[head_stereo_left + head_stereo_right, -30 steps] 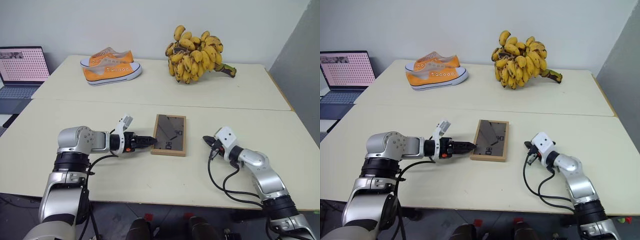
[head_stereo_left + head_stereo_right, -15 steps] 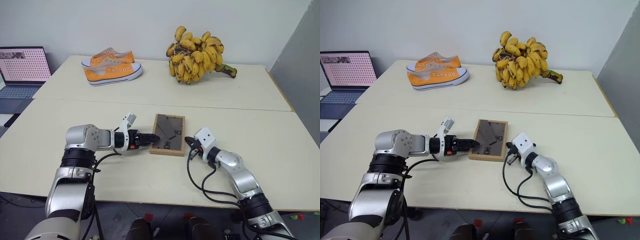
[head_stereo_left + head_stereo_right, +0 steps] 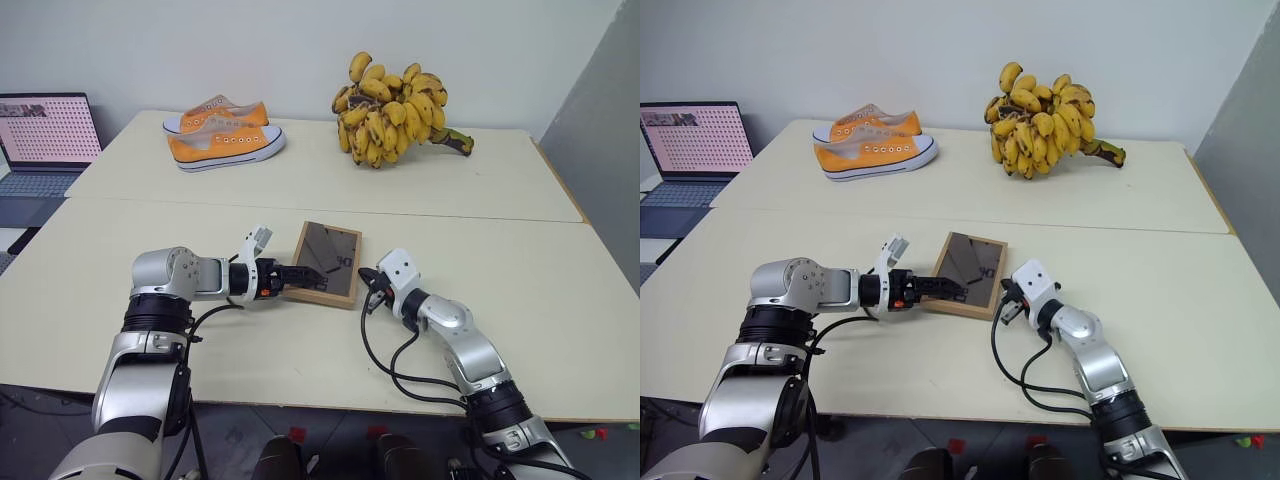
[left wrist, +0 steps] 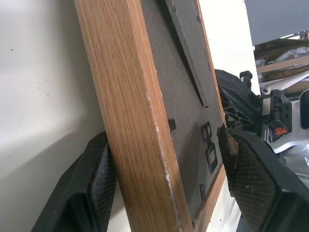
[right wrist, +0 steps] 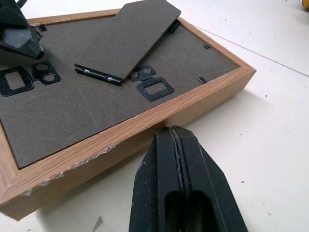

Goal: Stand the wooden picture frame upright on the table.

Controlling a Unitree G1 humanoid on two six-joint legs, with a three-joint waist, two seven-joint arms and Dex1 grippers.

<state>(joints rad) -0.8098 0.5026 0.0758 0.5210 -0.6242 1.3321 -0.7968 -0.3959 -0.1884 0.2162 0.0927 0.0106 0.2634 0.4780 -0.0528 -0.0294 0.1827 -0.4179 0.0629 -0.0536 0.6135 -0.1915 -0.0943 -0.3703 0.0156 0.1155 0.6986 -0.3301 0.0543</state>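
Note:
The wooden picture frame (image 3: 330,257) lies back-up on the table (image 3: 460,175), turned a little askew, its dark grey back panel (image 5: 72,106) and prop leg (image 5: 128,36) facing up. My left gripper (image 3: 305,274) reaches in from the left and is open around the frame's left rim. In the left wrist view one finger (image 4: 94,191) is at the outer wood edge and the other finger (image 4: 253,176) sits over the back panel. My right gripper (image 3: 368,283) is shut, and its tip (image 5: 174,140) touches the frame's near right wooden edge.
A pair of orange sneakers (image 3: 222,135) stands at the table's far left and a big bunch of bananas (image 3: 393,108) at the far middle. An open laptop (image 3: 45,135) sits off the table's left side. A grey panel (image 3: 600,130) rises at the right.
My right gripper has swung left up to the frame's right edge. The frame has slid and turned toward my left gripper, whose open fingers now straddle its left rim.

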